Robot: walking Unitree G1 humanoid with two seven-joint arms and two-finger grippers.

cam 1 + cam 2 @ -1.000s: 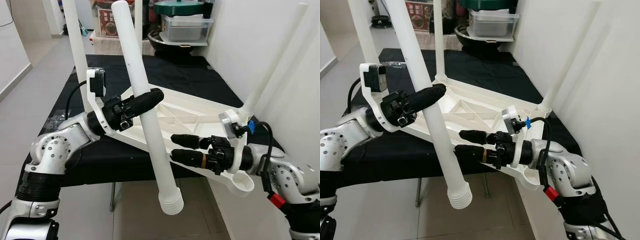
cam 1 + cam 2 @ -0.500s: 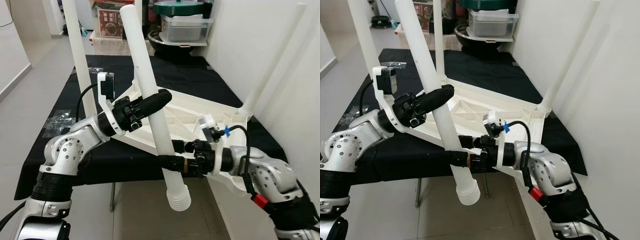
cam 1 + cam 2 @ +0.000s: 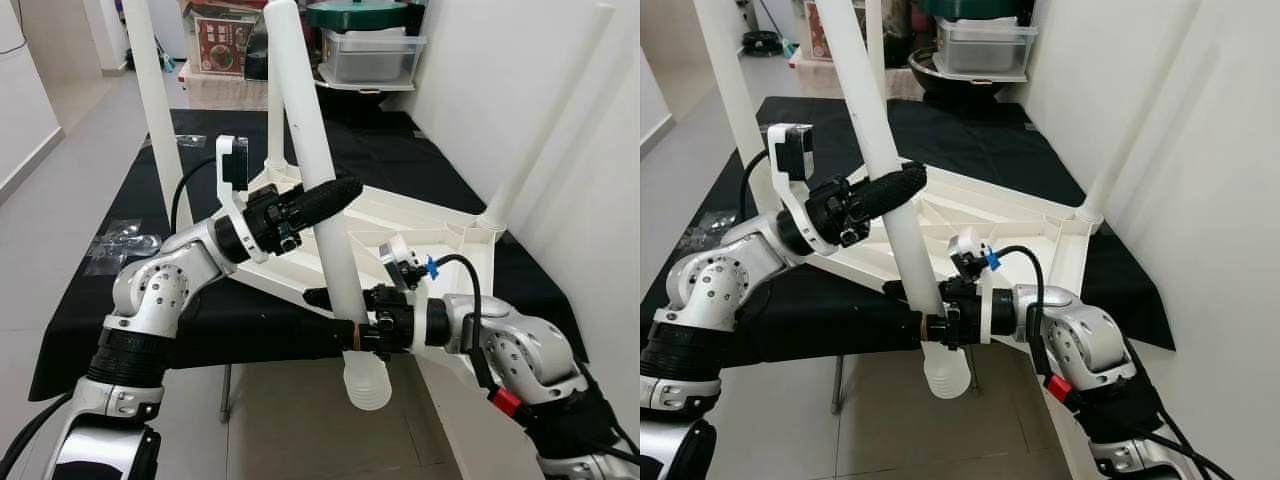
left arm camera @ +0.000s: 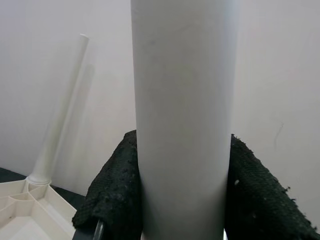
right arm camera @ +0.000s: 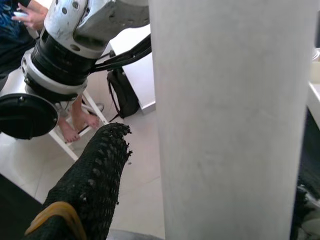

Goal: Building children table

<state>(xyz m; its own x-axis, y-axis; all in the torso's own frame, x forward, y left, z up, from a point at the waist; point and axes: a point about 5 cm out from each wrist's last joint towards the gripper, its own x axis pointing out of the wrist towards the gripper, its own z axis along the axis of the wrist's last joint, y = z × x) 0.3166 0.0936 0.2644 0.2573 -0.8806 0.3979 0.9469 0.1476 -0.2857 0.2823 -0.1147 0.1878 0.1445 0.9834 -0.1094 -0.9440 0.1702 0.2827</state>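
The white children's table top (image 3: 420, 215) lies upside down on a black-covered table (image 3: 120, 300). Fitted white legs stand up from its corners (image 3: 150, 90) (image 3: 545, 130). A loose white leg (image 3: 315, 150) tilts steeply in front of it, its ribbed end (image 3: 366, 380) hanging below the front edge. My left gripper (image 3: 335, 195) is shut on the middle of that leg. Lower down, my right gripper (image 3: 325, 315) reaches in from the right with its fingers either side of the leg. In the right wrist view a gap shows between one finger (image 5: 95, 185) and the leg (image 5: 230, 125).
A white wall (image 3: 570, 60) runs close along the right. Lidded plastic tubs and a dark pot (image 3: 365, 50) stand at the back. Some clear plastic lies on the cloth at left. A seated person's feet (image 5: 75, 125) and a black bag (image 5: 122, 92) are on the floor.
My left gripper has carried the loose leg to the right and stood it more upright. My right gripper has moved left and now straddles the leg's lower part.
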